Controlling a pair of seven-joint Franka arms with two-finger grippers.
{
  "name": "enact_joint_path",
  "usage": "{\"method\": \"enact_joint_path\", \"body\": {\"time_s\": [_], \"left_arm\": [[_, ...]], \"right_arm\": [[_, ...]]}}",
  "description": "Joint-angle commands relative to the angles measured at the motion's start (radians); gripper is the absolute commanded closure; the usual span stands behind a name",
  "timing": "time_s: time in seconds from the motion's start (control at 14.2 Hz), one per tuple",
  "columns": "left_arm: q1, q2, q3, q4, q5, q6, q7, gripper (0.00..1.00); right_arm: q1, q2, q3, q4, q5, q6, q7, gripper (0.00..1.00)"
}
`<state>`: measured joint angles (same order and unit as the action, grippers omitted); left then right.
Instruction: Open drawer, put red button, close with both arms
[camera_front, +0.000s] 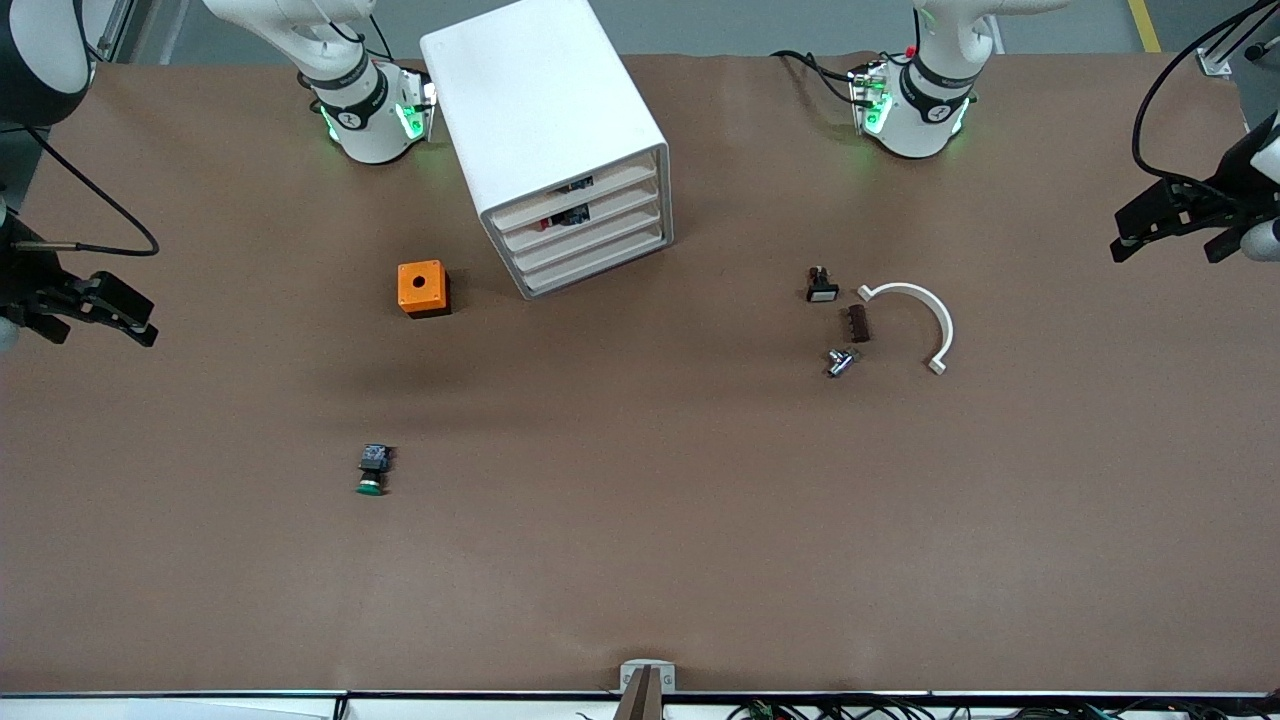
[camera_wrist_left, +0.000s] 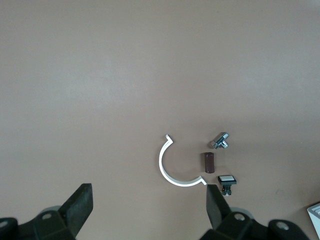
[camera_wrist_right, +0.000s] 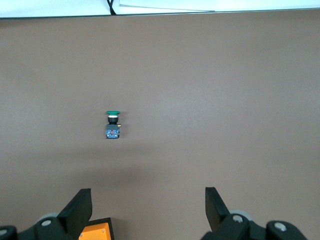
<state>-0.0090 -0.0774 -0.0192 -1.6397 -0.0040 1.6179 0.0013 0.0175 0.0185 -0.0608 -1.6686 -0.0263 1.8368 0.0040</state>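
Observation:
The white cabinet (camera_front: 545, 120) stands near the right arm's base, with all four drawers pushed in. Its second drawer (camera_front: 585, 229) is shut. A small red and blue-black part, the red button (camera_front: 546, 224), shows through the slit just above that drawer's front. My left gripper (camera_front: 1175, 240) is open and empty in the air at the left arm's end of the table; it also shows in the left wrist view (camera_wrist_left: 148, 192). My right gripper (camera_front: 95, 320) is open and empty at the right arm's end of the table; it also shows in the right wrist view (camera_wrist_right: 148, 196).
An orange cube (camera_front: 422, 288) sits beside the cabinet. A green-capped button (camera_front: 371, 470) lies nearer the front camera. Toward the left arm's end lie a white curved clip (camera_front: 925, 315), a brown block (camera_front: 858, 323), a metal fitting (camera_front: 840, 362) and a white-capped switch (camera_front: 821, 286).

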Motion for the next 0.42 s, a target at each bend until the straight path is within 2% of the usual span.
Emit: {"method": "enact_joint_path", "body": {"time_s": [0.0,0.35], "left_arm": [[-0.003,-0.002,-0.011,0.004,0.002,-0.003,-0.015,0.0],[-0.003,0.025,-0.028,0.049,0.004,-0.004,-0.012,0.0]], "right_arm": [[-0.017,-0.011,0.013,-0.003,-0.012,0.002,-0.01,0.0],[-0.017,-0.011,0.013,-0.003,-0.011,0.002,-0.01,0.0]]}}
